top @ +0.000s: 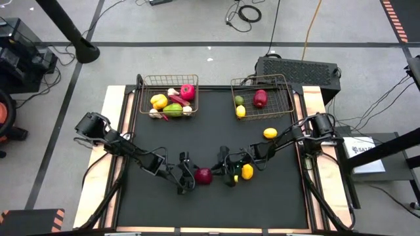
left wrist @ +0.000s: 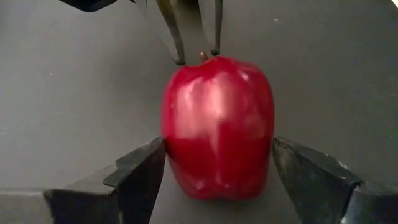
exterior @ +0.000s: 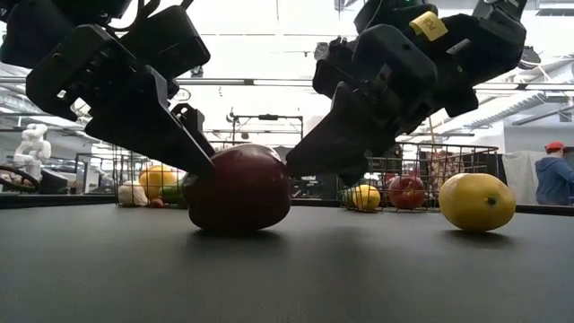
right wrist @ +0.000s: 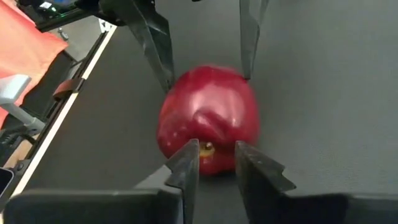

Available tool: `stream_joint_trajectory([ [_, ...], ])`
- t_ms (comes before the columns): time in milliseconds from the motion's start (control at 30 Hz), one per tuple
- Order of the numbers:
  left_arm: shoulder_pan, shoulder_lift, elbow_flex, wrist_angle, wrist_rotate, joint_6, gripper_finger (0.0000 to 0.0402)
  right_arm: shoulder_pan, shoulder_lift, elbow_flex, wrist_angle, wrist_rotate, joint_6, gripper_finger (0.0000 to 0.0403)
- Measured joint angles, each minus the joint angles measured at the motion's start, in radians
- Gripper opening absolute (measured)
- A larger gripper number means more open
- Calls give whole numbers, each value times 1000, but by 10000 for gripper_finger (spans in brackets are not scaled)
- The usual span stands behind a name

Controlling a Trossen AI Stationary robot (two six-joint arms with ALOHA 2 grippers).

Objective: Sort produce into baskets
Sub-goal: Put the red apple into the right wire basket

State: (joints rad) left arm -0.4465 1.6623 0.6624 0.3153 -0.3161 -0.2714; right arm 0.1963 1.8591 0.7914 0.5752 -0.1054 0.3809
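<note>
A red apple (top: pixel 203 176) lies on its side on the black mat in the near middle of the table, its stem toward the table's right. My left gripper (top: pixel 190 176) reaches in from the left, with a finger against each flank of the apple (left wrist: pixel 217 124). From the right, my right gripper (top: pixel 218 174) stands at the apple's stem end, its fingers a narrow gap apart with the stem (right wrist: pixel 208 148) between them. The two wire baskets (top: pixel 141 98) (top: pixel 289 98) stand at the far edge, both holding produce. My left gripper has the apple's two opposite flanks (left wrist: pixel 171 155) between its fingers, which slant down from the table's left. The apple rests with its underside (exterior: pixel 238 224) on the mat. My right gripper's fingertips (right wrist: pixel 186 162) straddle the stem, slanting down from the right; whether they touch the apple I cannot tell.
One yellow lemon (top: pixel 247 172) lies just behind my right gripper, and another (top: pixel 270 133) sits farther back on the right. The left basket holds a yellow pepper, a red fruit and greens; the right one a lime, a red fruit and a lemon. A person (exterior: pixel 552 175) stands beyond the table.
</note>
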Motion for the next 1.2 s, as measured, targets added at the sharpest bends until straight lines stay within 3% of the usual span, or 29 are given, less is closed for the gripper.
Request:
stream_joint_trajectory([
  [233, 0, 0, 0, 0, 0, 0, 299, 1, 0, 0, 2, 9, 8, 81],
  [1200, 0, 0, 0, -2, -1, -5, 299, 25, 0, 1, 21, 63, -44, 91],
])
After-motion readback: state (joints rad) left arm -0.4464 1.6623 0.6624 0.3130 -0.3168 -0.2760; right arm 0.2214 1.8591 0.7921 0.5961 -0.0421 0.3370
